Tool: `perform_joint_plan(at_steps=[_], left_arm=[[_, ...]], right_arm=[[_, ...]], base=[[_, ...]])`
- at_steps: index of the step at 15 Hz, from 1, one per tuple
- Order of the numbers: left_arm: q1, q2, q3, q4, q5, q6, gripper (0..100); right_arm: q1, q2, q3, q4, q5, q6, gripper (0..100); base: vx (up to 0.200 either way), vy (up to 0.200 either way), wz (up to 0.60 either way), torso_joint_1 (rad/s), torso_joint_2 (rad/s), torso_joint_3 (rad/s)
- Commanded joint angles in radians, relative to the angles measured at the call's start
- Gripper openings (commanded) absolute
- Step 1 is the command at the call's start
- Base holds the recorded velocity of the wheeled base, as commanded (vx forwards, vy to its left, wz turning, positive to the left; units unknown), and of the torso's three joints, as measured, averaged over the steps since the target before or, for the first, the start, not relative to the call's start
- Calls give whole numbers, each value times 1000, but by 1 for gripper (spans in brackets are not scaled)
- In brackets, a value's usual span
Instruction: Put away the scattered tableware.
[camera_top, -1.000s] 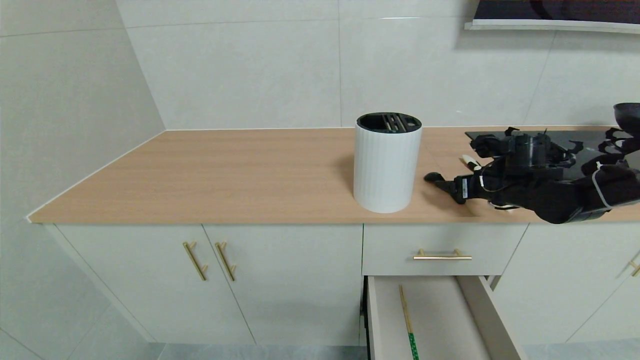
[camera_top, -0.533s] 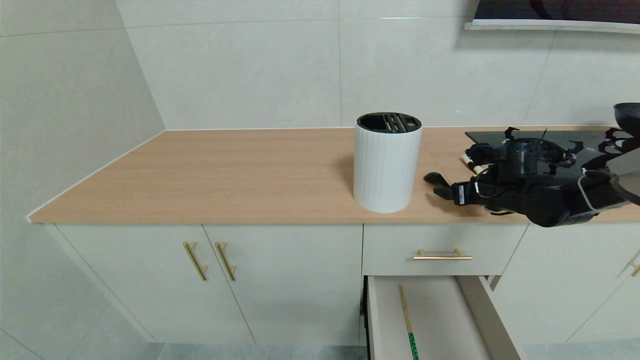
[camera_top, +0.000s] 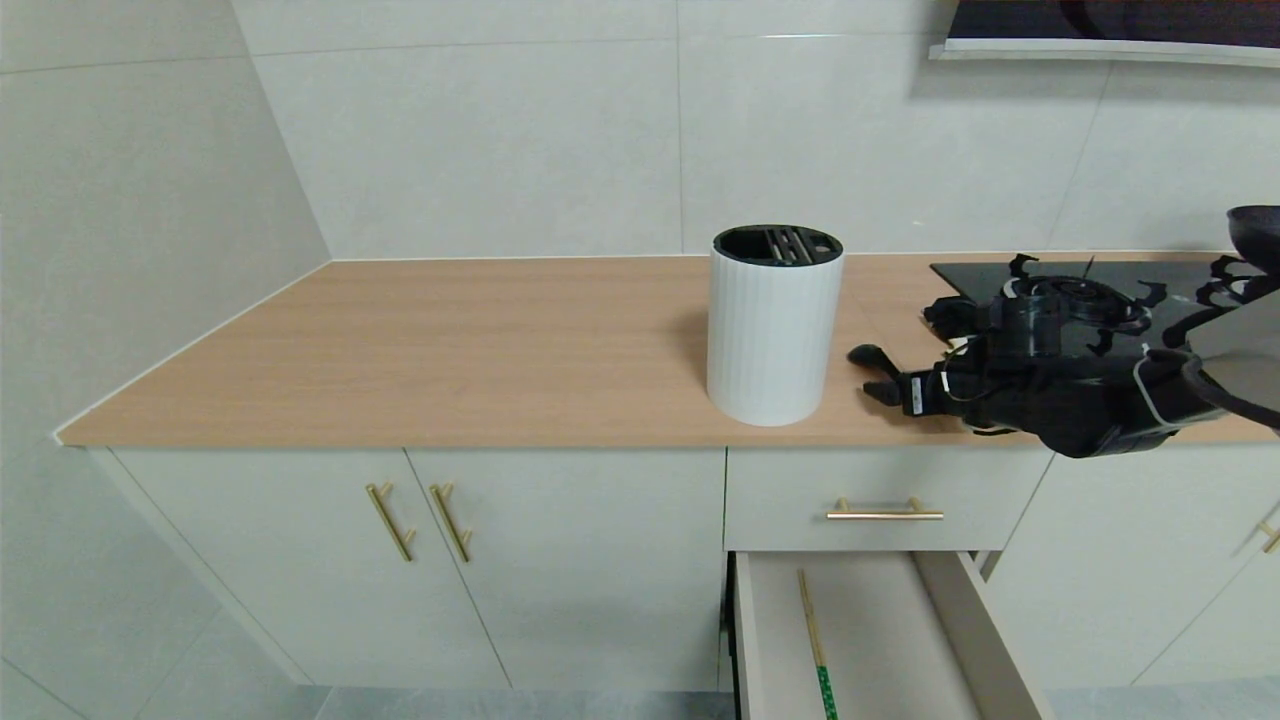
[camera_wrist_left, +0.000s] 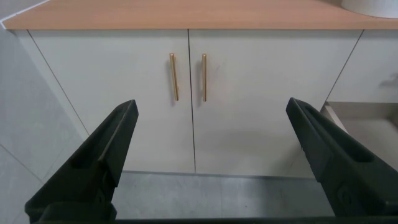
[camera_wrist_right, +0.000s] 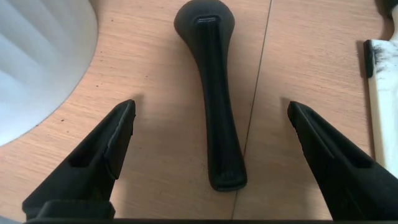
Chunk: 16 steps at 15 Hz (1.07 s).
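My right claw (camera_wrist_right: 210, 109) hangs spread over the surface (camera_wrist_right: 155, 162), one finger on each side of the black utensil handle (camera_wrist_right: 214, 74), which lies flat just beside the white holder (camera_wrist_right: 37, 68), its long axis running straight out from the claw.

A black utensil (camera_wrist_right: 214, 93), broad and rounded at one end, was laid flat on the countertop (camera_top: 450, 350), with that end turned toward a white ribbed holder (camera_top: 773, 340). The holder, black and slotted on top, was stood upright. A white utensil (camera_wrist_right: 380, 93) with a dark tip was laid beside the black one, apart from it. Wooden chopsticks (camera_top: 812, 625) with green ends were laid lengthwise in the open drawer (camera_top: 880, 640).
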Motion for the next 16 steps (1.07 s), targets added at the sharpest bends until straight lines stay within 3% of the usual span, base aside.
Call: perform_joint_plan(at_steps=[1, 6, 7, 16], left_arm=[[1, 0, 0, 0, 1, 0, 100], [1, 0, 0, 0, 1, 0, 100], [1, 0, 0, 0, 1, 0, 100], [1, 0, 0, 0, 1, 0, 100]], right_arm=[[0, 3, 0, 0, 0, -1, 100], [0, 14, -8, 0, 0, -1, 100], [-1, 20, -11, 1, 0, -1, 0], [-4, -11, -14, 5, -1, 7, 0]], base=[[0, 0, 0, 0, 0, 0], [0, 0, 0, 0, 0, 0], [0, 0, 0, 0, 0, 0], [0, 0, 0, 0, 0, 0]])
